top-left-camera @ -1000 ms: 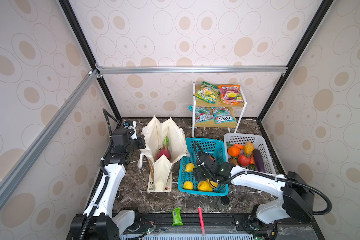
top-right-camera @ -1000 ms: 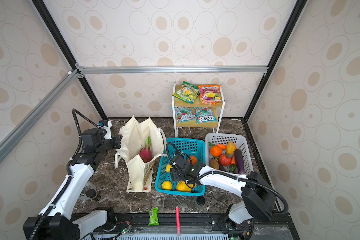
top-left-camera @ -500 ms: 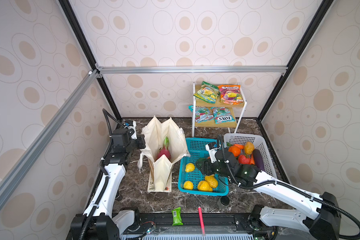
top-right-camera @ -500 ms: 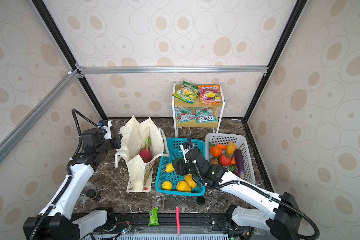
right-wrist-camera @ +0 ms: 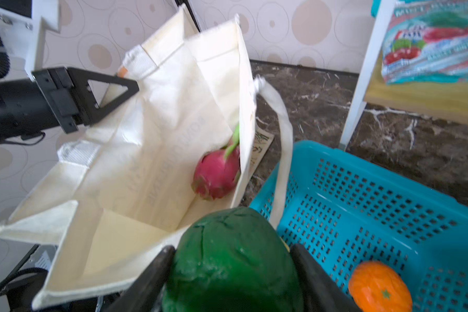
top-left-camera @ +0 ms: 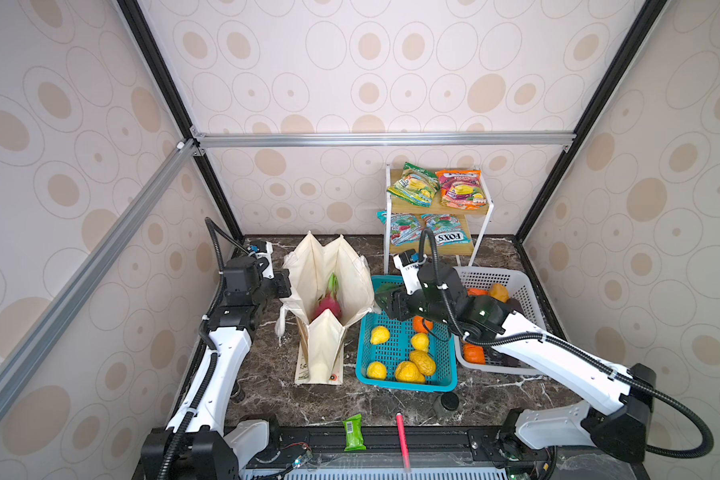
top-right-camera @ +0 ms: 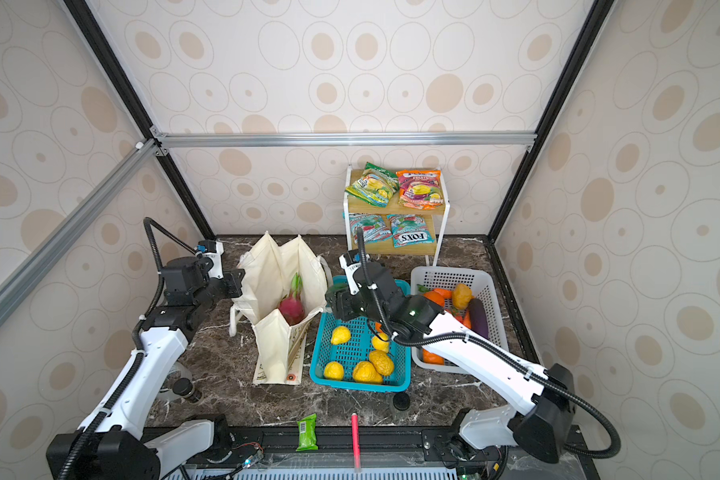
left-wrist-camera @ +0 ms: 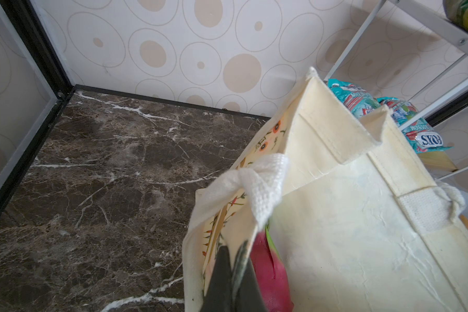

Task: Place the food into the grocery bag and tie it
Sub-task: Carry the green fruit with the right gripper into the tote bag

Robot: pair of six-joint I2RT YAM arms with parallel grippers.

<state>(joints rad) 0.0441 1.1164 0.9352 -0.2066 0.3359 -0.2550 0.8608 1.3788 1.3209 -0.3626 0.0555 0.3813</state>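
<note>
Left jaws: pinched shut on the 9 o'clock rim of the grocery bag [top-left-camera: 321, 349], which stands open on the worktop [top-left-camera: 267, 374] at 9 o'clock of the blue basket [top-left-camera: 404, 385].

Right jaws: spread around the dark green round fruit [right-wrist-camera: 233, 259] and gripping it over the basket's 11 o'clock corner, just beside the bag's 3 o'clock rim (not inside it).

The pink dragon fruit [top-left-camera: 328, 308] lies in the bag. Yellow lemons [top-left-camera: 379, 334] sit in the blue basket. The purple eggplant [top-right-camera: 476, 318] is in the white basket [top-right-camera: 441, 279], at 3 o'clock of the blue one.
</note>
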